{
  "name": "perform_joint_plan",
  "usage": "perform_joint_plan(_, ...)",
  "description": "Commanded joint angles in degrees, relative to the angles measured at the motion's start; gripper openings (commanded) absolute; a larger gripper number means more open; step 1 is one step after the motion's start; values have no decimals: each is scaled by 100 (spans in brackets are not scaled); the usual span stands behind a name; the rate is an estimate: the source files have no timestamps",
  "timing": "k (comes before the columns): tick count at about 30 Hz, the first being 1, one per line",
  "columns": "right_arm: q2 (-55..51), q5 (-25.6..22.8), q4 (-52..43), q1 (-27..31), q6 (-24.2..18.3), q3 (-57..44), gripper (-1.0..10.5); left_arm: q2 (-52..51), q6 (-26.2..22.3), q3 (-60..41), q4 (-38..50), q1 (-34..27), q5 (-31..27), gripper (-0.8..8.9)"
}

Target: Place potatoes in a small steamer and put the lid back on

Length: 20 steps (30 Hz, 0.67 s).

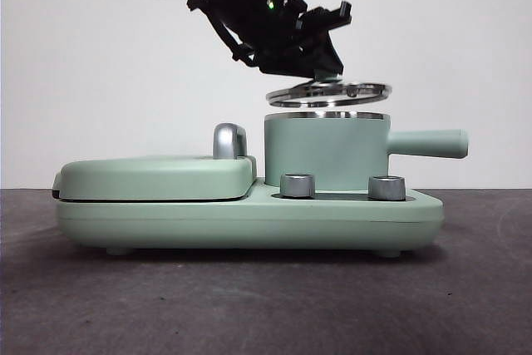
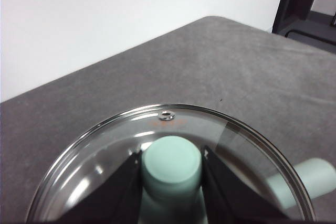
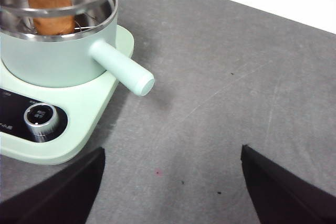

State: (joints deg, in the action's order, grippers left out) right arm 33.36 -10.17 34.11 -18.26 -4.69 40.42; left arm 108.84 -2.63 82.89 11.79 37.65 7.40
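Observation:
The small mint-green steamer [image 1: 326, 151] stands on the green cooker base, its side handle [image 1: 428, 144] pointing right. The orange-brown potato [image 3: 50, 4] lies inside it, seen in the right wrist view. My left gripper [image 1: 328, 72] is shut on the green knob [image 2: 172, 163] of the clear-glass lid [image 1: 330, 91]. It holds the lid slightly tilted, a little above the steamer's steel rim, not touching it. In the left wrist view the glass lid [image 2: 105, 156] fills the lower part. My right gripper [image 3: 170, 182] is open and empty, over bare table beside the steamer's handle [image 3: 122, 67].
The cooker base [image 1: 249, 218] carries two steel dials [image 1: 298, 185] [image 1: 386, 187] in front of the steamer. A flat green griddle cover [image 1: 154, 176] with a chrome handle [image 1: 229, 140] lies on its left half. Grey table surrounds it.

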Motion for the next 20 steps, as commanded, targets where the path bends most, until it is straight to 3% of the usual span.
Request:
perform_joint_plan(1, 26, 33, 13, -13, -33, 2, 398, 98, -122, 205, 195, 33, -9, 10)
perform_joint_plan(20, 26, 131, 48, -13, -24, 2, 398, 326, -120, 205, 131, -2, -9, 10)
